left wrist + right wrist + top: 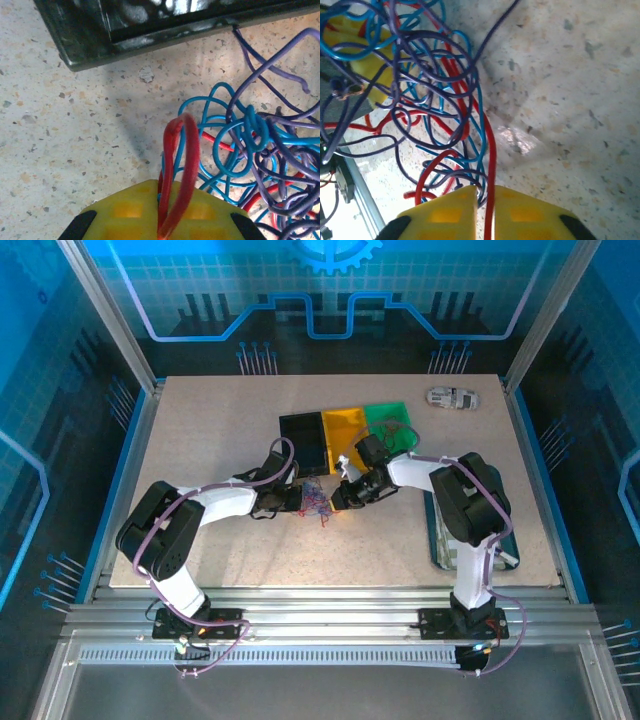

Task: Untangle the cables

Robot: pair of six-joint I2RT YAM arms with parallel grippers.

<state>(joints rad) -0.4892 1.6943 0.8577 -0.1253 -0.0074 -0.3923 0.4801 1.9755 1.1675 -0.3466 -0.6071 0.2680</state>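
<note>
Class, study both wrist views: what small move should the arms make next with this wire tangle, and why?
Probably ease the grippers gently apart. The left gripper is shut on a red loop, the right gripper on a red strand, and the cables between them lie knotted, blue and purple wound around red; a pull may draw red free.
</note>
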